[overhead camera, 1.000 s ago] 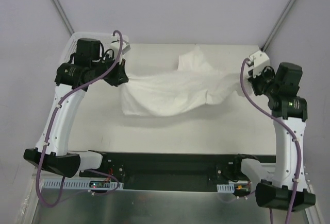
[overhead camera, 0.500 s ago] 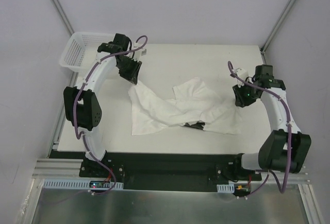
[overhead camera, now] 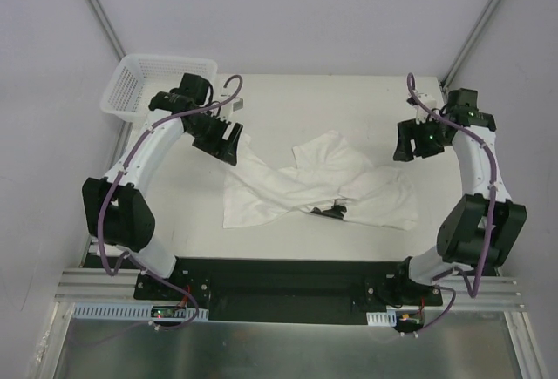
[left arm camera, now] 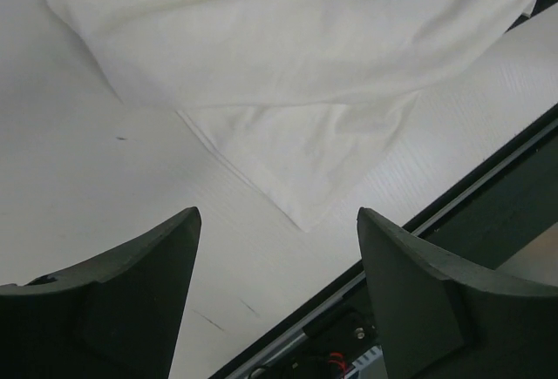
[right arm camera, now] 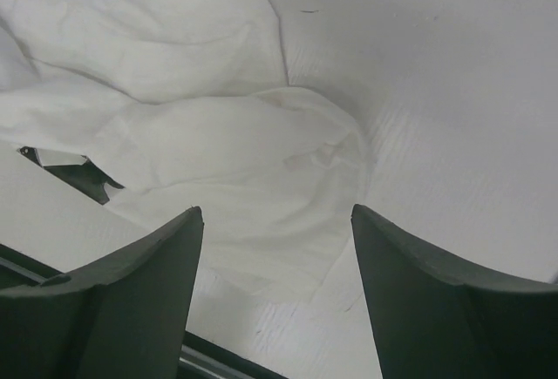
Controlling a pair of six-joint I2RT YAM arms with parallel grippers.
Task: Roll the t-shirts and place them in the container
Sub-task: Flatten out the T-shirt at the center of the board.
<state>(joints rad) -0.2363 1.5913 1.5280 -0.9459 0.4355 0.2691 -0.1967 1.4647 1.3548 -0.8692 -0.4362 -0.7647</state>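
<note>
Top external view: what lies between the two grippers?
The crumpled white t-shirt on the table, seen from the top view; left gripper and right gripper are open.

White table (overhead camera: 314, 104), one crumpled white t-shirt (overhead camera: 288, 183) lying across its middle, twisted and wrinkled, part of a dark printed design (overhead camera: 330, 213) showing near the cloth's front edge, white mesh basket (overhead camera: 122, 100) at the far left corner
</note>
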